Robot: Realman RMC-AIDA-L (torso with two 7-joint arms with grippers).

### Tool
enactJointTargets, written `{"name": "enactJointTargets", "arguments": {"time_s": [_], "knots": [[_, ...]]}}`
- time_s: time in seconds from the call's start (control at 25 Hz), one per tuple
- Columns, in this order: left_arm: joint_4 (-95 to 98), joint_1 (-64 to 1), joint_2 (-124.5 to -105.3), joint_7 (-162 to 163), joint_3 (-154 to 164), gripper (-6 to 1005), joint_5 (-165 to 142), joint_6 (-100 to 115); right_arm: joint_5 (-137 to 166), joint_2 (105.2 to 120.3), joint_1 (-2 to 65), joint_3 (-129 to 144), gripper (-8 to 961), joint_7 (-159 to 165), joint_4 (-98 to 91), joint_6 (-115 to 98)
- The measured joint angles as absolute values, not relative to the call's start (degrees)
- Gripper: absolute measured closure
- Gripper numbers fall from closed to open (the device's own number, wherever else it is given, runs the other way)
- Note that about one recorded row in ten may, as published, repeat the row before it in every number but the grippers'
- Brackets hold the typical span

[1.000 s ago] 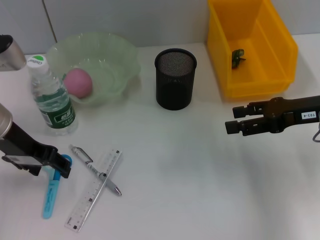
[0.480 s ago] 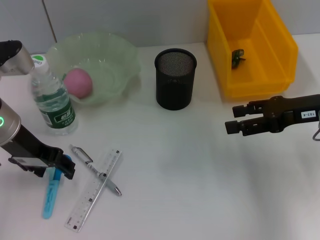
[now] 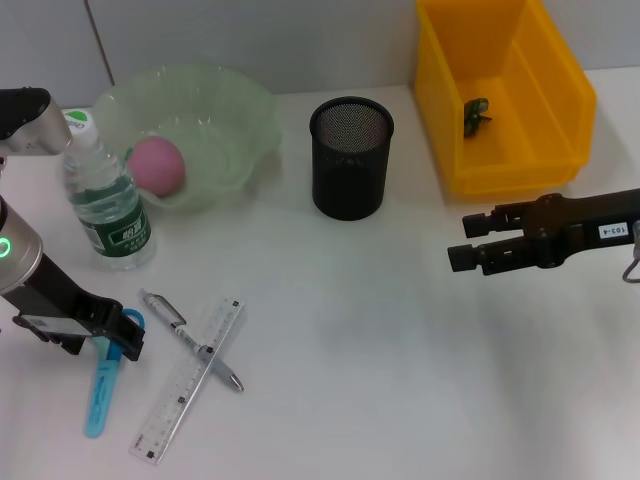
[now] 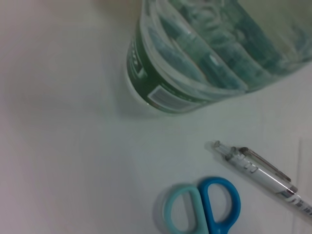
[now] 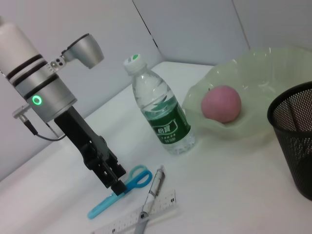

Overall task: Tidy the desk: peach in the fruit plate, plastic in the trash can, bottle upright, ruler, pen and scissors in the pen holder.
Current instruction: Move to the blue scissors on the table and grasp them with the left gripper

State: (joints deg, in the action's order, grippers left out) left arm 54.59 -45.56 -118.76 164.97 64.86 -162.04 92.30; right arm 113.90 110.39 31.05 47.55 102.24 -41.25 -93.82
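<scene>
The blue scissors (image 3: pixel 103 378) lie flat at the table's front left, handles (image 4: pixel 202 204) toward the bottle. My left gripper (image 3: pixel 122 334) hovers right at those handles, also seen as the left gripper (image 5: pixel 116 184) from the right wrist. Beside them the pen (image 3: pixel 190 340) lies across the clear ruler (image 3: pixel 188 382). The bottle (image 3: pixel 105 195) stands upright. The pink peach (image 3: pixel 157 165) rests in the green fruit plate (image 3: pixel 240 110). The black mesh pen holder (image 3: pixel 350 155) stands mid-table. Green plastic (image 3: pixel 475 114) lies in the yellow trash can (image 3: pixel 560 100). My right gripper (image 3: pixel 462 240) hangs open and empty at the right.
The bottle (image 4: pixel 195 53) stands close behind the scissors and pen (image 4: pixel 263 170). The trash can is just behind my right arm. White table (image 3: pixel 360 340) stretches between the ruler and the right gripper.
The left arm lowered slightly, staying over the scissors' handles. The right arm has not moved.
</scene>
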Motion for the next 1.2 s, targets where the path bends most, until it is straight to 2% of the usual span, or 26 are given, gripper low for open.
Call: {"name": "enactJointTargets", "arguments": {"time_s": [0.92,1.04,1.2], "knots": [[51.7,-47.3,-118.83,164.9,68.9,250,-161.5,90.6,115.2,110.74,32.4,47.5,129,102.2,-41.3,-93.7],[51.7,-47.4,-118.83,164.9,68.9,357,-161.5,90.3,115.2,110.74,32.4,47.5,128,102.2,-41.3,-93.7],[51.6,-47.5,-118.83,164.9,68.9,364,-161.6,90.1,115.2,110.74,32.5,47.5,128,102.2,-41.3,-93.7]]}}
